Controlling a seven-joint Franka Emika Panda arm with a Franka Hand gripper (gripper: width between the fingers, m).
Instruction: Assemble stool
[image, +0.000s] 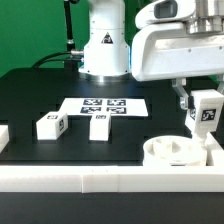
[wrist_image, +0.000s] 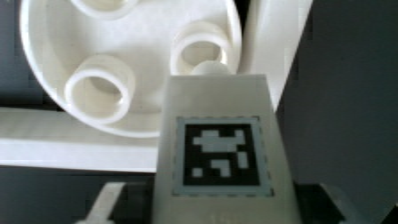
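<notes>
My gripper (image: 204, 118) is shut on a white stool leg (image: 206, 111) with a black-and-white tag, held above the round seat disc (image: 172, 152) at the exterior view's right. In the wrist view the held leg (wrist_image: 221, 140) fills the middle, tag facing the camera, with a finger (wrist_image: 118, 200) on each side of it. Its far end points at a socket (wrist_image: 201, 44) of the seat disc (wrist_image: 134, 60); I cannot tell whether it touches. Two more legs lie on the black table, one (image: 51, 124) towards the left and one (image: 98, 125) beside it.
The marker board (image: 105, 106) lies flat behind the loose legs. A long white border rail (image: 70, 180) runs along the table's front edge, against the seat disc. The robot base (image: 104, 45) stands at the back.
</notes>
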